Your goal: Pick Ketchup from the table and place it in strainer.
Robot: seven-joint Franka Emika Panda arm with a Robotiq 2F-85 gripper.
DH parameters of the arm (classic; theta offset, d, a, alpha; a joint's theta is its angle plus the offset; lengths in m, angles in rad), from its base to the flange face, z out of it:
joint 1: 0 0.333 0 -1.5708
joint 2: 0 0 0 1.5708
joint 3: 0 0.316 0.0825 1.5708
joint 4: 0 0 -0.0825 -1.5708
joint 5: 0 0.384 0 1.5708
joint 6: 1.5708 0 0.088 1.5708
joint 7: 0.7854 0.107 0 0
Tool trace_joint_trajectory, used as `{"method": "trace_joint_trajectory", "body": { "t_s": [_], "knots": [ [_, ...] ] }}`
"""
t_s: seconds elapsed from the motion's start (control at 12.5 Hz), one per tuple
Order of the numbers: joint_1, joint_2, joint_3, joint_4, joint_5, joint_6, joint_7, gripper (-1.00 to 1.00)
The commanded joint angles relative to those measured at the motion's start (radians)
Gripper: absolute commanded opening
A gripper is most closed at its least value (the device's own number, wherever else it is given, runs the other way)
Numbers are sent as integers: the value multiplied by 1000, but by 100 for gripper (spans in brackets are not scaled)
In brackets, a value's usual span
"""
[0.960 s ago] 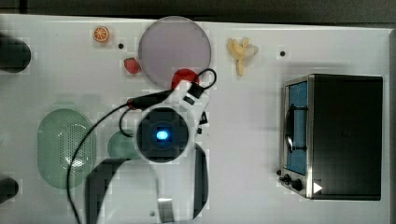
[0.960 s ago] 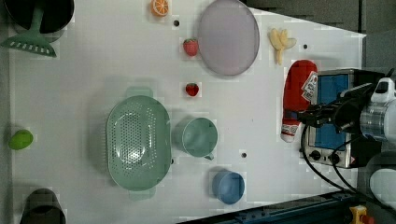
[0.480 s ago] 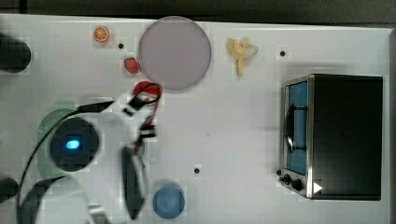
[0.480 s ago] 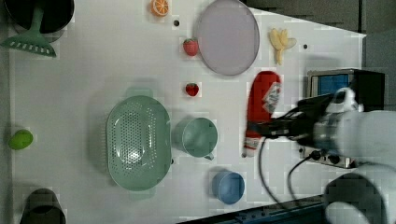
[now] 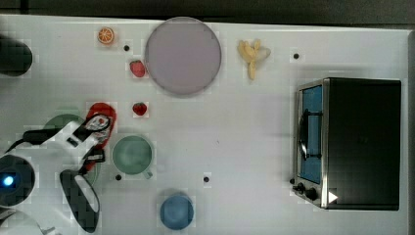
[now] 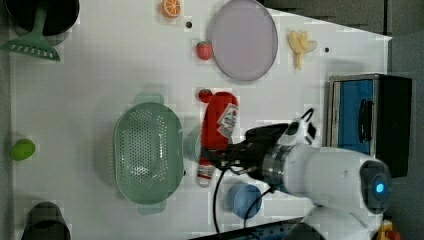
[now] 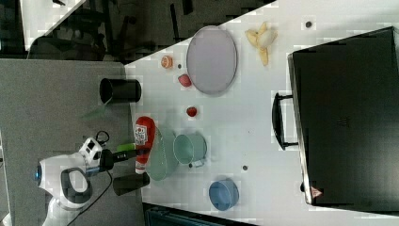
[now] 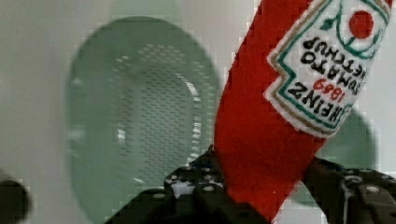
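I see the ketchup [image 6: 217, 131] has travelled from beside the toaster oven [image 5: 353, 143] at the right of the left view to mid-frame, riding in the gripper [image 6: 226, 154], whose jaws are clenched on the lower part of its body. In the top view the ketchup [image 5: 99, 128] sits at the left of the frame, between the strainer [image 5: 62, 122] and the green cup [image 5: 132, 155]. In the left view the strainer [image 6: 147, 153] is just to the left of the bottle. I judge the carry nearly finished; what remains is a short shift over the basket and a release.

Counting on the worktop [image 5: 235, 122]: 1 ketchup, 1 strainer, 1 green cup, 1 blue bowl [image 5: 176, 212], 1 round plate [image 5: 182, 55], 2 strawberries [image 5: 138, 68], 1 orange slice [image 5: 105, 35], 1 banana [image 5: 252, 54], 1 toaster oven.
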Motion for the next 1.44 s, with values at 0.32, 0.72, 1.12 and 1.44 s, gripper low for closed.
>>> {"method": "trace_joint_trajectory", "body": {
  "t_s": [0.32,0.72,1.12,1.44],
  "knots": [
    [12,203,59,17,-2,253,298,9],
    [35,347,47,15,-29,395,304,38],
    [9,286,34,20,-18,379,317,100],
    [-110,128,16,21,-15,241,320,100]
  ]
}}
